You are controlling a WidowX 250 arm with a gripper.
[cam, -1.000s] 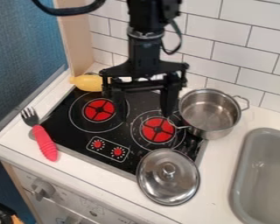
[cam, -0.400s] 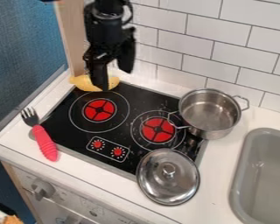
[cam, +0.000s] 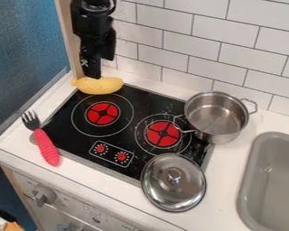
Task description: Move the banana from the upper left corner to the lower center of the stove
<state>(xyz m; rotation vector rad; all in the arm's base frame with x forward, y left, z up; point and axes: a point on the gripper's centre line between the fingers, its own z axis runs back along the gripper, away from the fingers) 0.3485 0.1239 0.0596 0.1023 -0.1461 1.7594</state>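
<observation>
Camera view: pick-up step likely in hand — gripper (cam: 100, 69), fingers spread, beside banana (cam: 99, 85) at stove's (cam: 62, 136) 11 o'clock. Next: align, grip — then transfer toward 6 o'clock.

Bright, fairly even light, with pale glints on the lid (cam: 173, 182) and pot (cam: 216, 117); its source is hard to tell.

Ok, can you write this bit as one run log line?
gripper: at banana | banana: upper left corner of stove | move: not yet done
</observation>
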